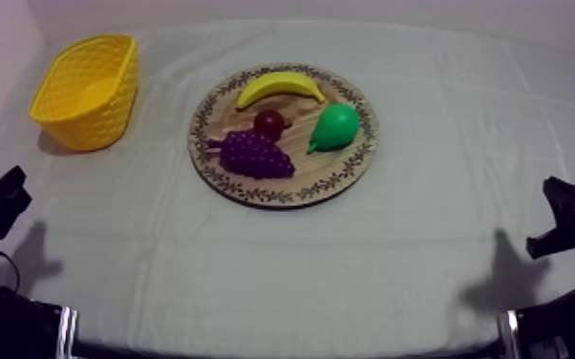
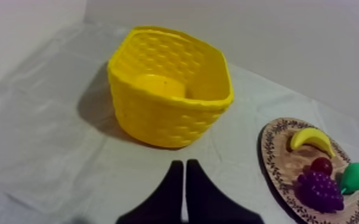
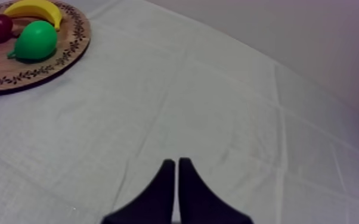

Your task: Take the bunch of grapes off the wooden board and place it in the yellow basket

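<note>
A purple bunch of grapes (image 1: 253,154) lies on the near left part of the round wooden board (image 1: 349,170), which sits mid-table. The yellow basket (image 1: 89,89) stands at the far left and holds nothing. My left gripper (image 1: 3,194) rests low at the left edge; its fingers (image 2: 185,173) lie together, shut on nothing, a short way in front of the basket (image 2: 169,92), with the grapes (image 2: 319,189) off to the side. My right gripper (image 1: 561,218) rests low at the right edge, fingers (image 3: 176,168) together over bare cloth, far from the board (image 3: 74,47).
Also on the board are a banana (image 1: 280,87), a small red fruit (image 1: 270,121) and a green pear (image 1: 335,126). Grey-white cloth (image 1: 282,267) covers the table between the board and the front edge.
</note>
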Motion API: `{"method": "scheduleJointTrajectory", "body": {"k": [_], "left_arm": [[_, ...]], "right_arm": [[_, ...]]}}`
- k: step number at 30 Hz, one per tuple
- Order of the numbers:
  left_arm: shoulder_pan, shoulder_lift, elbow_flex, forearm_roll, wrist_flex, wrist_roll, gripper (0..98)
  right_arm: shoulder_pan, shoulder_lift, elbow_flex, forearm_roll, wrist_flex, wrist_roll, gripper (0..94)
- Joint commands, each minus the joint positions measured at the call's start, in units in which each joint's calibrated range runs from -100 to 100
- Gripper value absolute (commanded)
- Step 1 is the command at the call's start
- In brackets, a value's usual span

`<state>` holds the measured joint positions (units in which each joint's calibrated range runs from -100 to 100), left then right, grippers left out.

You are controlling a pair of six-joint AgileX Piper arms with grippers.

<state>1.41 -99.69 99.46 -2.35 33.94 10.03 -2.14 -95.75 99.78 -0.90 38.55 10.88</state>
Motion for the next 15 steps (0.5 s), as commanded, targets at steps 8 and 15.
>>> {"method": "scheduleJointTrajectory", "body": {"k": [8, 15], "left_arm": [[1.4, -0.2, 0.0, -0.01, -0.2, -0.1, 0.1], [5.0, -0.3, -0.2, -0.04, 0.5, 0.3, 0.1]], "right_arm": [[0.0, 0.0, 0.0, 0.0, 0.0, 0.0, 0.3], [0.0, 0.0, 0.0, 0.0, 0.0, 0.0, 0.3]]}}
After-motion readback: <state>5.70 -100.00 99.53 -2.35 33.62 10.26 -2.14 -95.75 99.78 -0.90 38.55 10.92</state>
